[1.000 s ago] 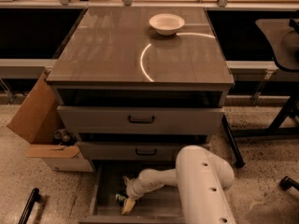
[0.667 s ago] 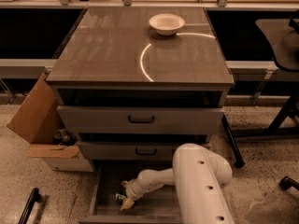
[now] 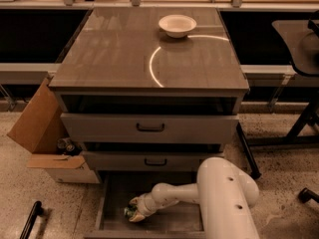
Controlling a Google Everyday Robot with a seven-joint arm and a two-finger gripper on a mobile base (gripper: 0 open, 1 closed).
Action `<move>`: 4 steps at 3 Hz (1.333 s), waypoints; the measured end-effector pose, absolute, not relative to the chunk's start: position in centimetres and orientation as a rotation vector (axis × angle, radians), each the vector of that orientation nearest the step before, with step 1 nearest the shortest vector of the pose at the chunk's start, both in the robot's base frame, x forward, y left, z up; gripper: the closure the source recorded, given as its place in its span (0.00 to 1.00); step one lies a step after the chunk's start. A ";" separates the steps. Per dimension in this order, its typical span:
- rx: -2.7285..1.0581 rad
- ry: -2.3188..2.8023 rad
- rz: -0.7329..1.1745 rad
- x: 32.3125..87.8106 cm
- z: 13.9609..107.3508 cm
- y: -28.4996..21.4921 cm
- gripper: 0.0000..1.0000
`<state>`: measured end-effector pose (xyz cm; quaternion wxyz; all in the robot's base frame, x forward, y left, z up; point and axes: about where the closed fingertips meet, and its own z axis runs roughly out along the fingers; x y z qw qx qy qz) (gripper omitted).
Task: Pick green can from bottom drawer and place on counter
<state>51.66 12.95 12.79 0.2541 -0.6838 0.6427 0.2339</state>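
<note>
glossy grey-brown counter (image 3: 114, 54) carries a white bowl (image 3: 177, 25) at its far edge, well above and beyond the gripper (image 3: 135, 214), which sits low inside the open bottom drawer (image 3: 113, 195). the green can (image 3: 129, 211) lies on the drawer base right at the gripper's tip. only a green patch of it shows, its markings too small to read. whether the gripper clasps it cannot be told.

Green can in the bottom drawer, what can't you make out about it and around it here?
The green can: camera view shows only a green sliver; the gripper, down in the left half of the bottom drawer, covers the rest. Pose and hold: cannot tell.
The bottom drawer: camera view, right side hidden by the white arm; front cut off by the picture's bottom edge.
</note>
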 end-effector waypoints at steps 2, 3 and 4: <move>-1.777 1.438 0.692 49.6 21.4 10.4 1.00; -1.752 1.284 0.654 49.6 25.9 6.9 1.00; -1.753 1.269 0.670 49.4 26.2 7.1 1.00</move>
